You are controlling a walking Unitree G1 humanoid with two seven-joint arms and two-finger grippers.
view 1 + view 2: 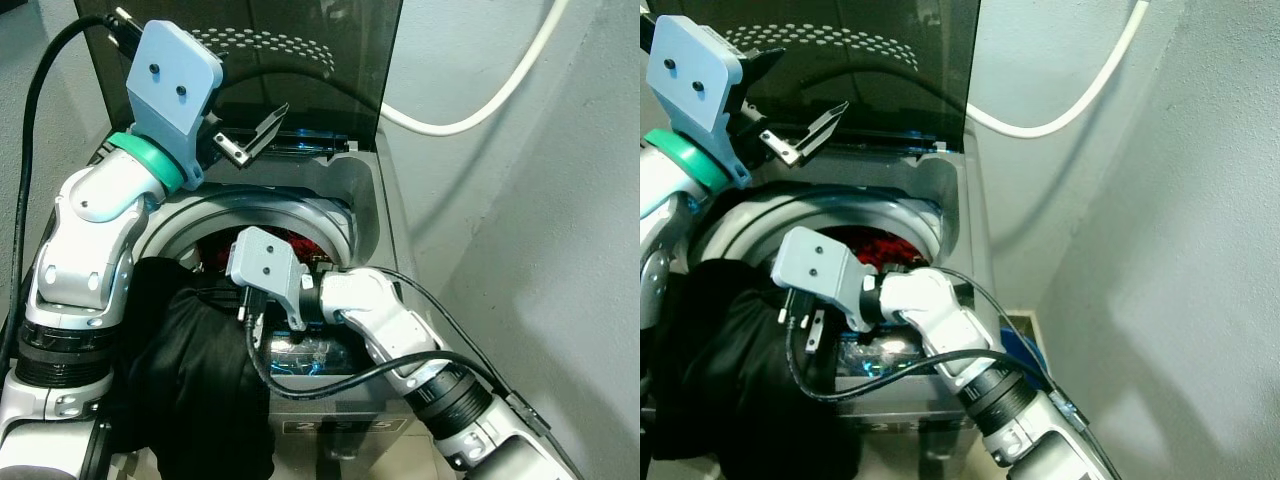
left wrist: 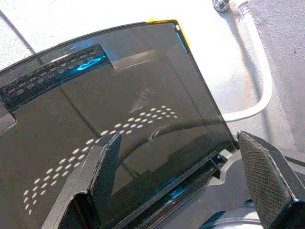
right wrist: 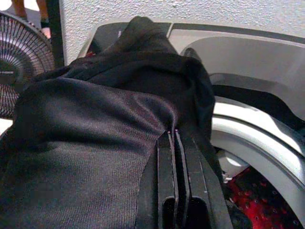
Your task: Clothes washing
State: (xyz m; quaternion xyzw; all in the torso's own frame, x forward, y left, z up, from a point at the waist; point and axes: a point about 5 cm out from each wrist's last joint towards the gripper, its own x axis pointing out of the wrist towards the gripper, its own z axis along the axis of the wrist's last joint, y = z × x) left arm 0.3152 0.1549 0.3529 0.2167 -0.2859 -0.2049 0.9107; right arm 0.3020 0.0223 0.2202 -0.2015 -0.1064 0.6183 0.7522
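A top-loading washing machine (image 1: 290, 205) stands before me with its dark tinted lid (image 1: 300, 60) raised upright. Red clothing (image 1: 300, 243) lies inside the drum. A black garment (image 1: 190, 370) is draped over the front left of the rim and hangs down outside. My right gripper (image 1: 250, 312) reaches leftward across the front rim. Its fingers (image 3: 167, 167) are shut on a fold of the black garment (image 3: 86, 124). Above the back of the machine, close to the lid (image 2: 119, 109), my left gripper (image 1: 813, 77) is held open and empty.
A white hose (image 1: 480, 110) curves along the grey wall behind and to the right of the machine. A fan (image 3: 24, 62) stands beyond the machine's left side. The control panel (image 1: 330, 425) faces me at the front edge. The wall is close on the right.
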